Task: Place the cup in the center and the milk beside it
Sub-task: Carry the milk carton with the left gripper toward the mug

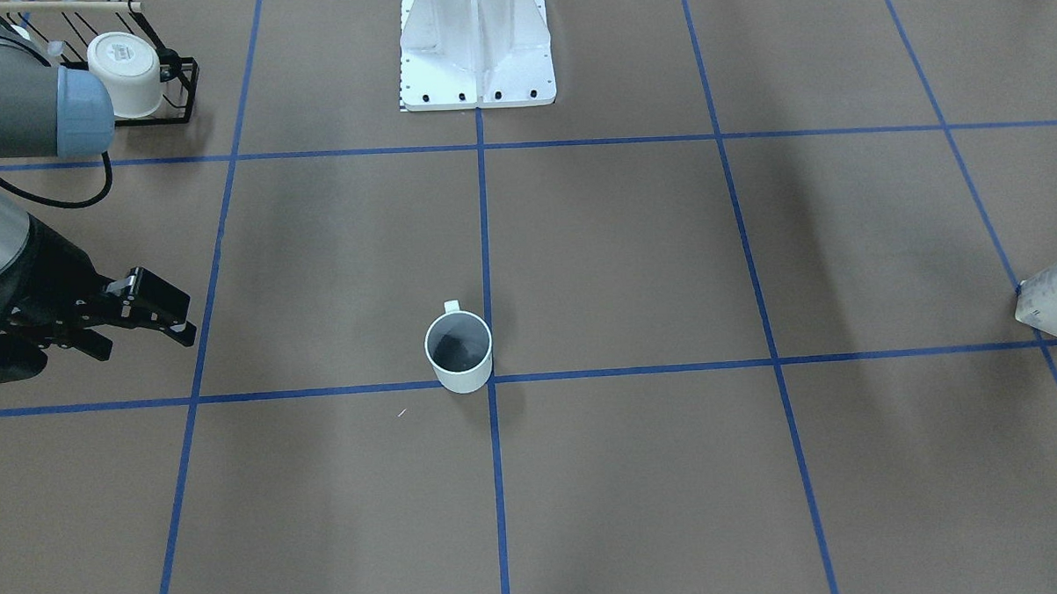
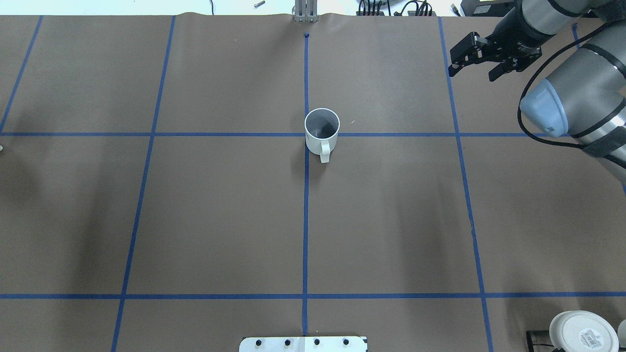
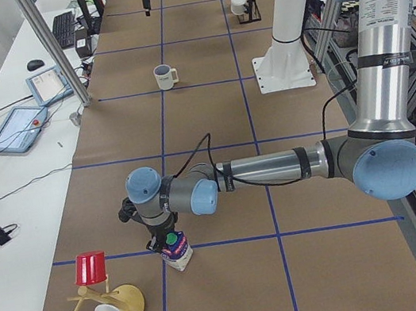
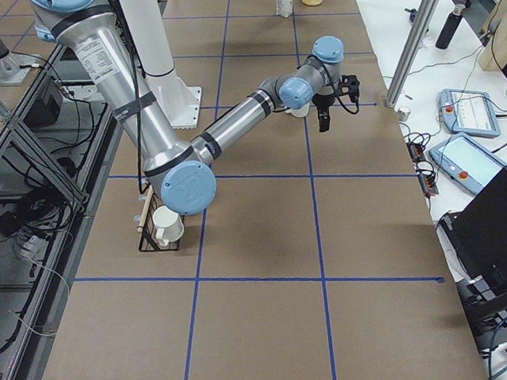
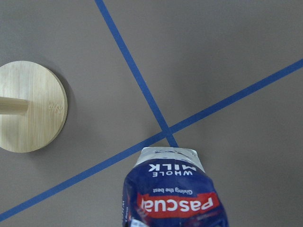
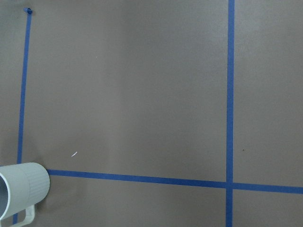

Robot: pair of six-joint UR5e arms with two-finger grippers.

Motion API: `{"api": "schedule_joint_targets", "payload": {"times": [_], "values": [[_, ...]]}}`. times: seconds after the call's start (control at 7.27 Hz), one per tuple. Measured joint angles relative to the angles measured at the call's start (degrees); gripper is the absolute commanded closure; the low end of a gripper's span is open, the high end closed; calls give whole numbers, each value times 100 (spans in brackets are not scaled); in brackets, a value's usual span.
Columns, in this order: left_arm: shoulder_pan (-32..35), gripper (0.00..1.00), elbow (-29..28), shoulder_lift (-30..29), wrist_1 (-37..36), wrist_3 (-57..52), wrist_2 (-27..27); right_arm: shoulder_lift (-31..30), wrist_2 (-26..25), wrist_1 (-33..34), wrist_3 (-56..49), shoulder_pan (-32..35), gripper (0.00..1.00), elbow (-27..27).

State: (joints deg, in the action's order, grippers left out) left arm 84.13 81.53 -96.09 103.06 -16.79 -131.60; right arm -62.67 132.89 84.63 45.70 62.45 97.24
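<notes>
You have the left end effector [image 3: 164, 242] right at the top of the milk [image 5: 173, 194]. It shows only in the side view, so you can't tell if it's clamped on the carton or apart. The milk is directly under that end effector, standing upright, with its base by a tape crossing on the counter [image 2: 220, 220]. A wood stand [image 5: 28, 112] is just beside it, and a red cup [image 3: 91, 267] is on that stand.

Your right end effector [image 2: 472, 73] hangs above the counter with its fingers apart and nothing between them. The cup [image 2: 322, 131] is well apart from it, off toward the counter's middle. It stands upright by the centre tape crossing, handle toward the robot base [image 1: 476, 48]. The wrist view catches only the cup's edge, low in the corner. Cup and milk are well apart.
</notes>
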Motion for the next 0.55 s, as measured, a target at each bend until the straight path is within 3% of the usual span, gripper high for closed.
{"api": "schedule_joint_targets", "payload": {"times": [0.55], "values": [[-2, 100, 112, -731, -818, 60, -604, -8, 0, -7, 0, 7, 0, 8]]}}
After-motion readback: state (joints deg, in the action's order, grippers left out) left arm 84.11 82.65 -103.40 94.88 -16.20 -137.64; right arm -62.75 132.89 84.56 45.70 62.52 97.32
